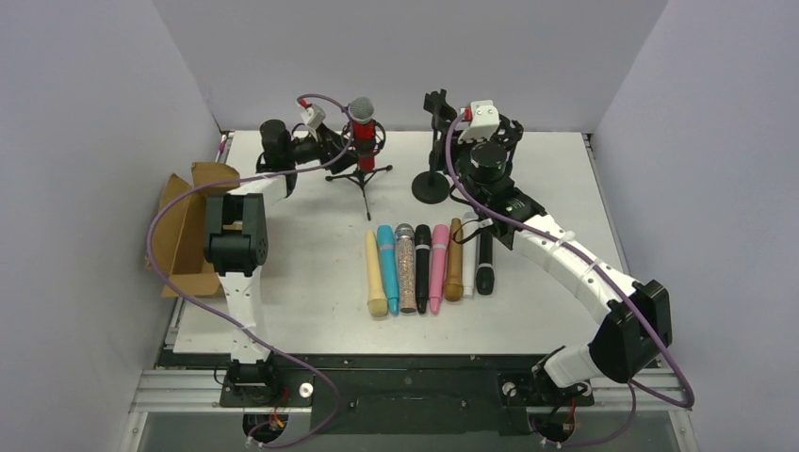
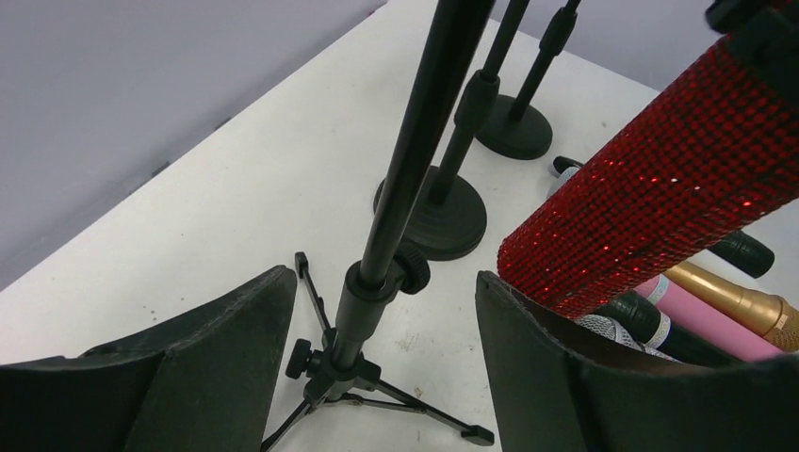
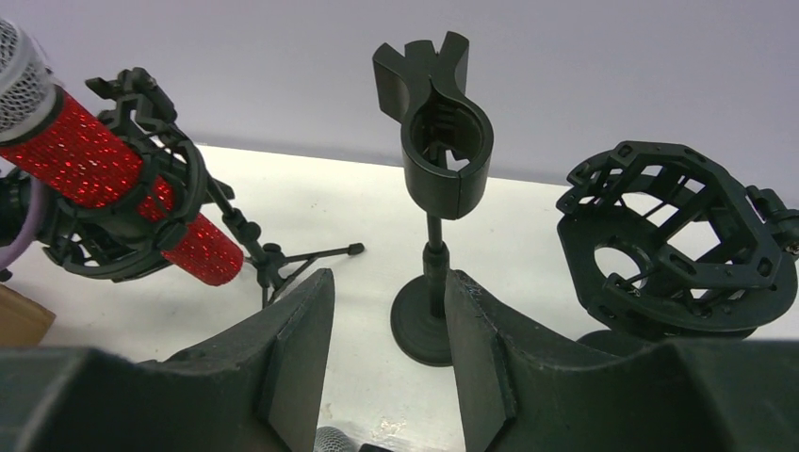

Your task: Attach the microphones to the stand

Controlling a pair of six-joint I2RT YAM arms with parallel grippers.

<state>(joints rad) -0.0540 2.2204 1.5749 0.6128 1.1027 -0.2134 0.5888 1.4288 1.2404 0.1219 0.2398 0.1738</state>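
Red microphone (image 1: pixel 362 132) in tripod stand (image 1: pixel 363 177), left arm (image 1: pixel 247 235) outstretched

Between my left fingers (image 2: pixel 226 367), matt black and faintly grainy, the stand pole (image 2: pixel 415 141) looks like smooth satin-black metal. Right of them the red microphone (image 2: pixel 660 179) glitters with tiny rough facets. Beyond my right fingers (image 3: pixel 292 358) the clip (image 3: pixel 443 141) looks like smooth, slightly shiny black plastic.
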